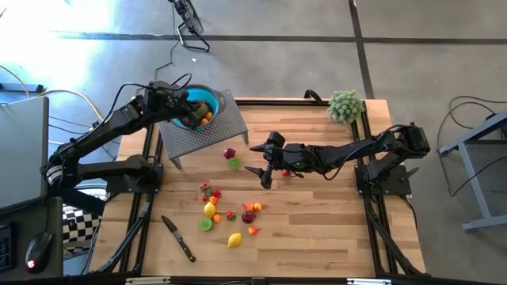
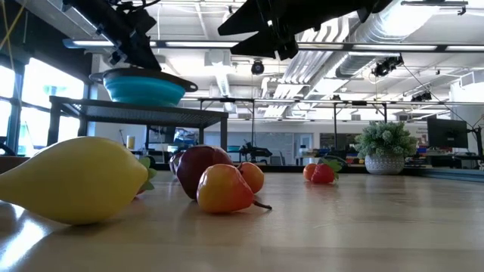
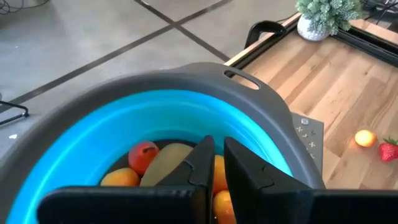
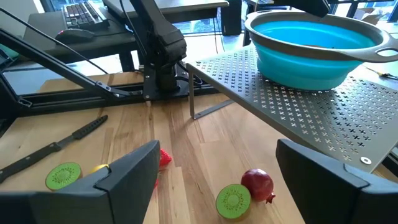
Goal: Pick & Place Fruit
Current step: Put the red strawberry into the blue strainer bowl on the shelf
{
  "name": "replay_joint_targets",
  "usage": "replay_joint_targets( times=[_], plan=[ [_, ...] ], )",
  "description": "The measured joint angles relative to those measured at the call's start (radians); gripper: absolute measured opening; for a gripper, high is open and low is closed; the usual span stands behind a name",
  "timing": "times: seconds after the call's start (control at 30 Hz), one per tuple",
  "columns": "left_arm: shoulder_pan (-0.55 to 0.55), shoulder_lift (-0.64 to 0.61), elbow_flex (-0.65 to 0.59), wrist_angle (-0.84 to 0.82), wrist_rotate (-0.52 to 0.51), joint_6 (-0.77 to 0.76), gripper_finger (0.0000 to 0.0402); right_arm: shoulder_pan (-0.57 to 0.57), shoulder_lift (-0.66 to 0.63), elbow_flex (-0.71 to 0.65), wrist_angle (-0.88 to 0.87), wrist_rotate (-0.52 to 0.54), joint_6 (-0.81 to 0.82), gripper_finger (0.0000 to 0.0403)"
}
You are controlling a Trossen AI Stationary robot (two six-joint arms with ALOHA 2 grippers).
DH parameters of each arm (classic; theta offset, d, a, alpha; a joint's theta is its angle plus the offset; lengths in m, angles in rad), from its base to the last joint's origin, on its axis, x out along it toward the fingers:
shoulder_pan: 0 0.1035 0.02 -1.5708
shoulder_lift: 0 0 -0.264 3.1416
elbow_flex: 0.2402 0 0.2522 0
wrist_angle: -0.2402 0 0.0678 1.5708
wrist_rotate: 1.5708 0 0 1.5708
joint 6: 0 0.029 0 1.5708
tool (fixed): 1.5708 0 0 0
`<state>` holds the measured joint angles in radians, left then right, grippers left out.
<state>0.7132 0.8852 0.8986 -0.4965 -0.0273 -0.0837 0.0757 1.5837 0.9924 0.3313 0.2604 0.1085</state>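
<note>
A teal bowl (image 4: pixel 314 46) with a grey rim is seen at the upper right of the right wrist view, on a grey rack (image 4: pixel 311 118) perforated with small crosses. Orange, red and what may be olive-yellow fruit (image 3: pixel 144 154) are seen inside the bowl. On the pale wood-grain table (image 1: pixel 317 222), a yellow lemon (image 1: pixel 234 239), lime-green kiwi slices (image 4: pixel 233 200), a dark maroon pomegranate (image 4: pixel 257 183) and a black-handled knife (image 1: pixel 179 238) are shown.
</note>
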Motion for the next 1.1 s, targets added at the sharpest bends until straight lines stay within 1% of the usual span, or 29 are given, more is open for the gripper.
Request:
replay_joint_targets(
  times=[0.17,0.23,0.3,0.5,0.57,0.6,0.73,0.87,1.0,1.1],
  plan=[
    [0.000,0.000,0.000,0.000,0.001,0.002,0.0029,0.000,0.000,0.000,0.000,0.000,-0.004,0.0313],
    [0.000,0.000,0.000,0.004,0.004,0.035,0.0029,0.000,0.000,0.000,0.000,0.000,-0.004,0.0313],
    [0.000,-0.005,0.000,0.008,0.031,0.075,0.0029,0.000,0.000,0.000,0.000,0.000,-0.004,0.0313],
    [0.000,-0.085,-0.003,0.002,0.235,0.113,0.0028,0.000,0.000,0.000,0.001,0.002,-0.004,0.0313],
    [-0.001,-0.130,-0.018,0.013,0.280,0.125,0.0028,0.000,0.000,0.000,0.001,0.002,-0.004,0.0313],
    [-0.002,-0.154,-0.031,0.023,0.288,0.126,0.0028,0.000,0.000,0.000,0.001,0.002,-0.004,0.0313],
    [-0.040,-0.256,-0.101,0.060,0.275,0.103,0.0028,0.000,0.000,0.000,0.001,0.002,-0.004,0.0313],
    [-0.120,-0.349,-0.183,0.120,0.247,0.059,0.0028,0.000,0.000,0.000,0.001,0.002,-0.004,0.0313],
    [-0.219,-0.403,-0.257,0.203,0.176,0.027,0.0028,0.000,0.000,0.000,-0.009,0.002,0.003,0.0313],
    [-0.293,-0.411,-0.281,0.219,0.100,0.027,0.0028,0.001,0.000,0.000,-0.035,0.003,0.018,0.0313]
  ],
)
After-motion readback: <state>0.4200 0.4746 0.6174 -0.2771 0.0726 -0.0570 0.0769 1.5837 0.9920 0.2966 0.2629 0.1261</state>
